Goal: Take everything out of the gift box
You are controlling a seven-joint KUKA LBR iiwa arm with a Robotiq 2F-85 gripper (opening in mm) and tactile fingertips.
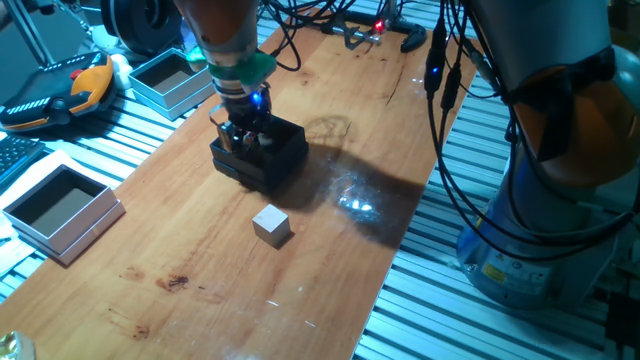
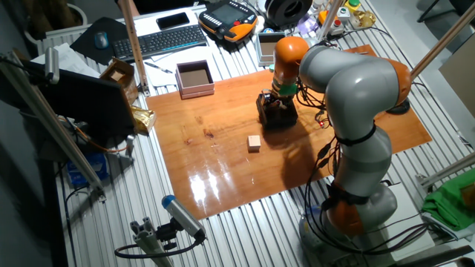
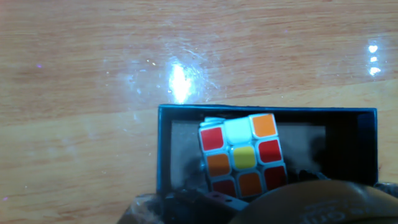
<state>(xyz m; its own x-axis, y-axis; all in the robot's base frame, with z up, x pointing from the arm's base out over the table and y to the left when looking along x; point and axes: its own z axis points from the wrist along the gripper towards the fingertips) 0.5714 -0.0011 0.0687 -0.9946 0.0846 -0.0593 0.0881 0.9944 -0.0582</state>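
The gift box (image 1: 262, 155) is a small black box on the wooden table, also in the other fixed view (image 2: 276, 111) and the hand view (image 3: 348, 140). The multicoloured puzzle cube (image 3: 244, 157) lies inside it, slightly turned, on the grey floor. My gripper (image 1: 241, 136) reaches down into the box, fingers on either side of the cube. I cannot tell whether they press on it. The grey-beige block (image 1: 271, 224) stands on the table in front of the box, also in the other fixed view (image 2: 254, 142).
Two pale blue-grey square boxes stand open at the table's left, one near (image 1: 62, 208) and one far (image 1: 171, 80). An orange and black pendant (image 1: 60, 88) lies beyond the left edge. Cables (image 1: 445, 90) hang at the right. The arm's base (image 2: 356, 185) stands beside the table.
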